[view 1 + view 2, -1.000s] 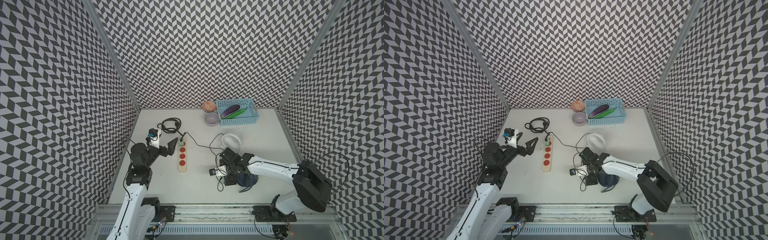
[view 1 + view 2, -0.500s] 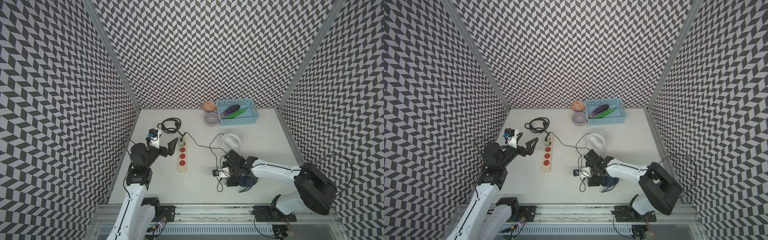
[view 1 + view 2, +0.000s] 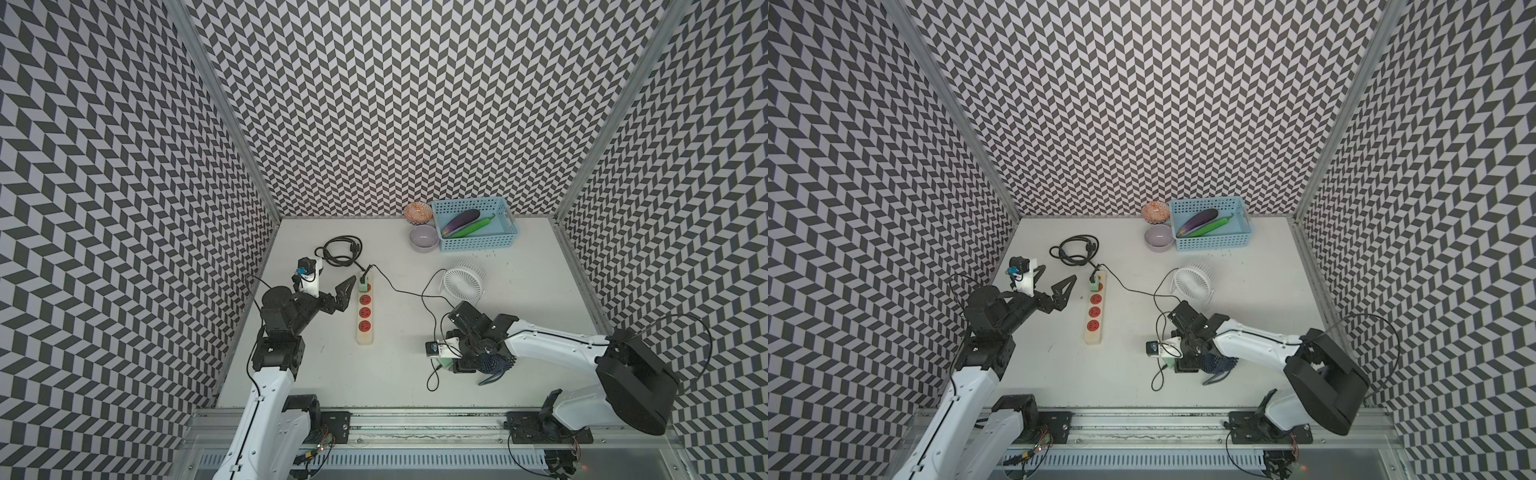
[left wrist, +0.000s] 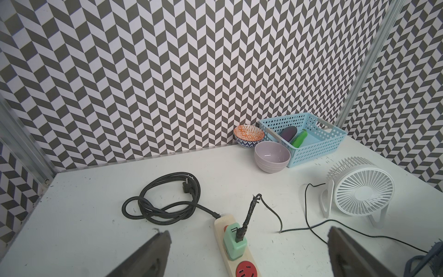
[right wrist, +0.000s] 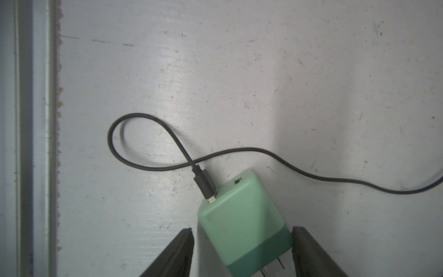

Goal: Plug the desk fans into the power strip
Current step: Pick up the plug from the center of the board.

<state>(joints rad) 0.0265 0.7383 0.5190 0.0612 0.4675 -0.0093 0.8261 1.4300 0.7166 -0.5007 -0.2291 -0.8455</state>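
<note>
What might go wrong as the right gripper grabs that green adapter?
The green adapter lies skewed between the right gripper's fingers, so closing may twist it or squeeze it out. Its prongs point toward the gripper, so plugging into the power strip may need a regrip. The thin black cable loops nearby and could snag.

Adapter point(image 5: 242, 223) — matt mint plastic; tabletop point(image 5: 263, 72) — scuffed, faintly glossy white; cable point(image 5: 148, 167) smooth black.

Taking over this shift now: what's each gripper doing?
Left gripper: open, empty.
Right gripper: open, jaws straddling the loose green adapter, not clamped yet.
</note>
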